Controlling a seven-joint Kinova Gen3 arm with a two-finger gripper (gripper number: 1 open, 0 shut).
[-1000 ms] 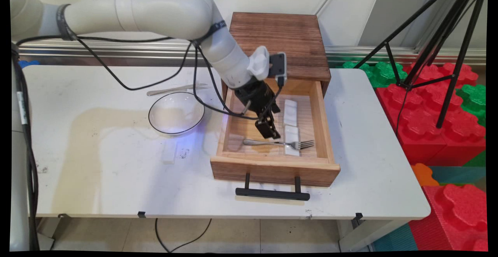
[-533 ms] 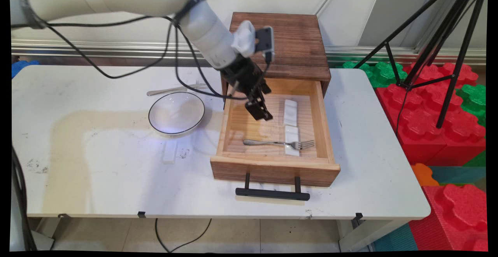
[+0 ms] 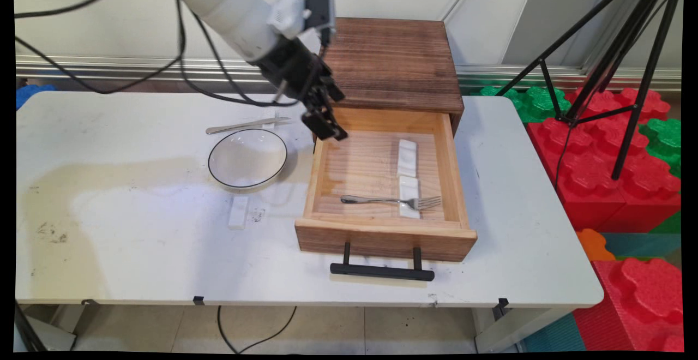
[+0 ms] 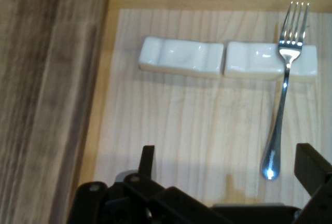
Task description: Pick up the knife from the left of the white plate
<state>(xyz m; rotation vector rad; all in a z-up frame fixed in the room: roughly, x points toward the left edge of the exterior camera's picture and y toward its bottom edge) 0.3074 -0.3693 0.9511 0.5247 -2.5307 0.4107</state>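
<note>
1. Gripper (image 3: 326,126): fingers spread wide and holding nothing (the hand view shows the fork's handle end lying on the drawer floor between them). It hangs above the back left corner of the drawer (image 3: 384,235), clear of the wood.
2. Fork (image 3: 381,200): lies flat in the drawer's near part, tines on a white rest (image 3: 409,190), handle towards the left wall. It is well apart from the gripper.
3. Second rest (image 3: 407,157): end to end with the first, farther back, and bare.
4. Cabinet (image 3: 392,60): dark wooden top, with the drawer pulled out of its front.
5. Table (image 3: 136,251): carries a bowl (image 3: 247,158), a long utensil (image 3: 245,125) behind it and a third rest (image 3: 238,211) in front of it.
6. Hazard, by judgement: the gripper sits close to the drawer's left wall and the cabinet's front edge, so a low sideways move could strike the wood. The loose cables could drag the utensil or the bowl.
</note>
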